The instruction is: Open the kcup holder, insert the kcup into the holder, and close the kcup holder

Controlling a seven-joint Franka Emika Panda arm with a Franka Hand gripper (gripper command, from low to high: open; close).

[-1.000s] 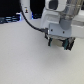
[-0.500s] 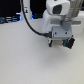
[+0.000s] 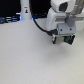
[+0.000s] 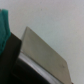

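In the exterior view my gripper [image 3: 62, 39] hangs from the white arm at the upper right, over bare table. Small green patches show around the fingers, too blurred to name. The wrist view shows the gripper's own black and light grey parts, close up above the white table. A teal-green shape [image 4: 4, 30] sits at the frame edge; I cannot tell whether it is the kcup. I cannot tell whether the jaws are open or shut.
A white table [image 3: 30, 60] fills most of the exterior view. A white upright bottle-like object [image 3: 25, 11] and dark equipment [image 3: 9, 20] stand at the back on the exterior view's left.
The arm and gripper have shifted slightly up and toward the exterior view's right, staying over bare table.
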